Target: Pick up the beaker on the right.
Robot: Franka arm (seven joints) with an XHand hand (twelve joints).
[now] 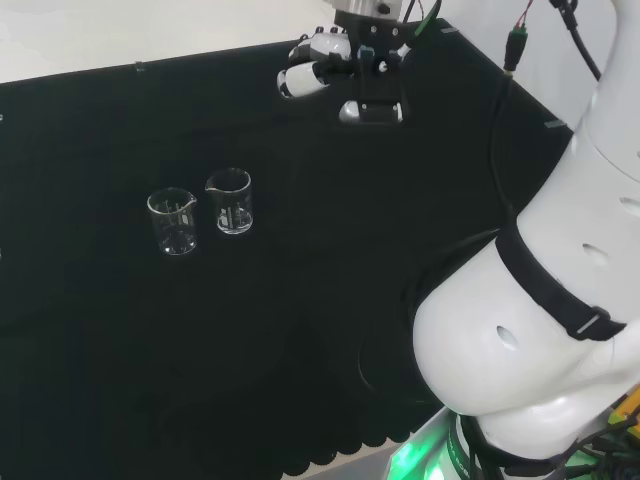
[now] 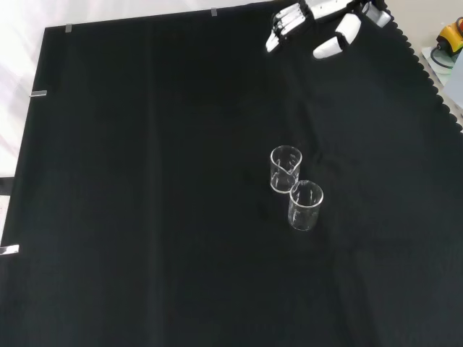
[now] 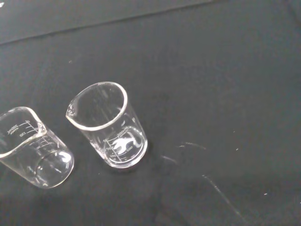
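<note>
Two clear glass beakers stand upright and close together on the black cloth. In the head view one beaker (image 1: 231,202) is on the right and the other beaker (image 1: 172,222) is just left of it. The front view has the first beaker (image 2: 286,169) farther off and the second beaker (image 2: 305,205) nearer. Both look empty in the wrist view, the one (image 3: 110,127) beside the other (image 3: 33,148). The hand (image 1: 318,62) hangs above the cloth well away from them, at the front view's top (image 2: 341,32), with loosely bent fingers and nothing in it.
The arm's big white links (image 1: 540,330) stand at the head view's right. The cloth's scalloped edge (image 2: 434,79) runs down the front view's right, with a yellow and orange object (image 2: 452,36) beyond it. Bare black cloth surrounds the beakers.
</note>
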